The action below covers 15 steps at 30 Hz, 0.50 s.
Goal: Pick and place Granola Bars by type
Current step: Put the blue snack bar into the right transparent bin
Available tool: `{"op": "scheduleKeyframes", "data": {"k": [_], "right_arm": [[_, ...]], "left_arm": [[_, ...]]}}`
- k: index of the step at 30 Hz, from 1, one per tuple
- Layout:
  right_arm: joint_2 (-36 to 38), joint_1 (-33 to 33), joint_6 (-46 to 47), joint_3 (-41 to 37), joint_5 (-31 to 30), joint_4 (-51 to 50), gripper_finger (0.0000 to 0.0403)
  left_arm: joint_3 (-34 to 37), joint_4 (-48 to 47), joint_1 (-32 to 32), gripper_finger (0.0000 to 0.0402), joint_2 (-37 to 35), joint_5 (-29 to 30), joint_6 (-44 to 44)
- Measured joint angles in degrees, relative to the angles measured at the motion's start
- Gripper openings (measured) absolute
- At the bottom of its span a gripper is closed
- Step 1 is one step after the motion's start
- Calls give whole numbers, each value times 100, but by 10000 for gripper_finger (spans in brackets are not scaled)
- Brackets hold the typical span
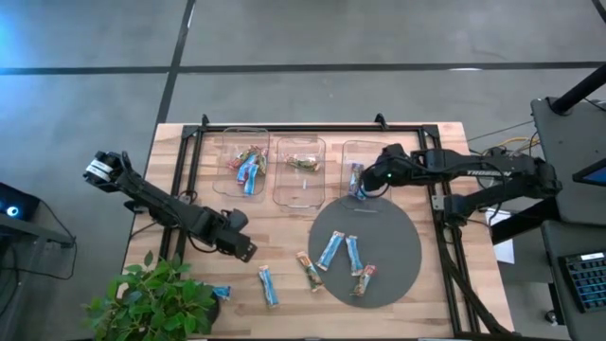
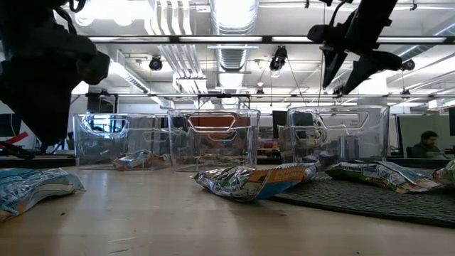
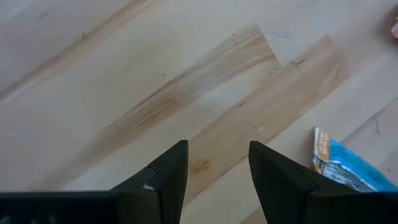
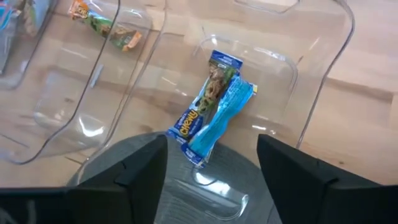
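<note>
Granola Bars lie sorted in part: three clear bins (image 1: 299, 194) along the table's far side hold a few, three rest on the dark round mat (image 1: 388, 270), others on bare wood. My right gripper (image 4: 211, 165) hangs open-jawed over the rightmost bin, a blue-wrapped bar (image 4: 211, 106) lying free inside. My left gripper (image 3: 217, 165) waits open above the wood, near a light-blue bar (image 3: 345, 168). Light, crinkly, slick wrappers, I judge: best pinched across the middle.
</note>
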State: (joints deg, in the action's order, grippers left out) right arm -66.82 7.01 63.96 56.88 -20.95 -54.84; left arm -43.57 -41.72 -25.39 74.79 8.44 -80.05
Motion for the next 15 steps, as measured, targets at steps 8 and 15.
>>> {"op": "scheduleKeyframes", "data": {"k": [8,15], "right_arm": [[10,0,-508,0,24,115,241],[10,-22,-1416,0,176,616,228]], "left_arm": [[0,410,0,153,-5,-335,-62],[-371,429,-256,153,-5,-952,1892]]}}
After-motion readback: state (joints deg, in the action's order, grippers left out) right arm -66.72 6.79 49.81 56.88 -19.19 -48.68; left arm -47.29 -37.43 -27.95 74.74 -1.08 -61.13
